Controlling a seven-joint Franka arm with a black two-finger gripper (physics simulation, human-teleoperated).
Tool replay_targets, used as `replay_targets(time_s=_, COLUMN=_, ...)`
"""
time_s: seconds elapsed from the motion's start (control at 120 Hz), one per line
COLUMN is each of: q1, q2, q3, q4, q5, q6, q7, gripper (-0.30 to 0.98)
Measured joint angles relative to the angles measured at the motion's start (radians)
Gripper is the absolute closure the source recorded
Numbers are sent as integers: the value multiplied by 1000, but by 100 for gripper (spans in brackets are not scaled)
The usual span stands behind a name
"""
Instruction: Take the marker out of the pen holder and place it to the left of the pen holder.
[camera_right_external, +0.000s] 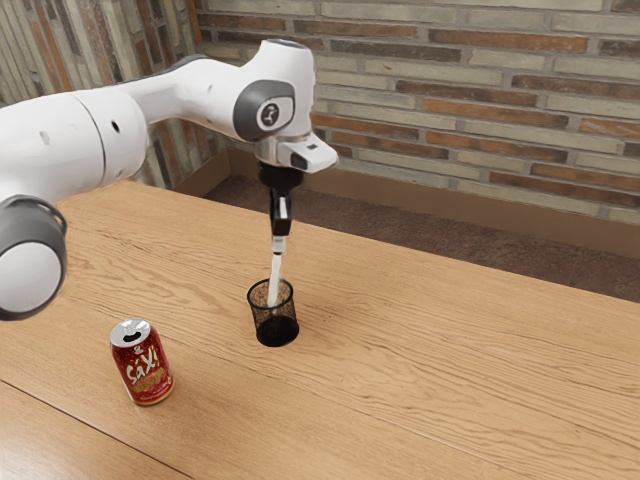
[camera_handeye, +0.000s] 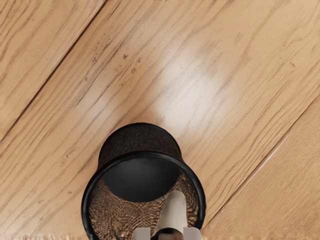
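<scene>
One marker (camera_right_external: 275, 278), gripped: the gripper (camera_right_external: 279, 246) is closed on its upper end, a finger pad (camera_handeye: 141, 233) against each side in the wrist view. Clock directions below are as seen in the exterior view, dial centred on the pen holder (camera_right_external: 275, 328). Gripper sits at 12 o'clock, above the rim, pointing down. Marker's lower part is inside the pen holder, near upright, top tilted a touch from 12 toward 1. Can't tell if its lower end touches the base. Pen holder is black mesh, upright on the wooden table (camera_right_external: 430, 370). Red soda can (camera_right_external: 145, 370) stands upright at 8 o'clock, well apart from the holder. Table seam (camera_right_external: 110, 437) runs past the can, also around 8. White arm (camera_right_external: 100, 130) comes in from 10 o'clock. Brick wall (camera_right_external: 450, 105) behind, 12 to 2 o'clock.
</scene>
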Motion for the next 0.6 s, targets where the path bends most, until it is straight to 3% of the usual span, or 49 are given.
replay_targets(time_s=0.258, q1=1, q2=-94, q3=59, q4=4, q5=47, q6=-116, q7=-5, gripper=79)
replay_targets(time_s=0.6, q1=43, q2=6, q3=173, q4=10, q5=156, q6=-236, q7=-5, gripper=79)
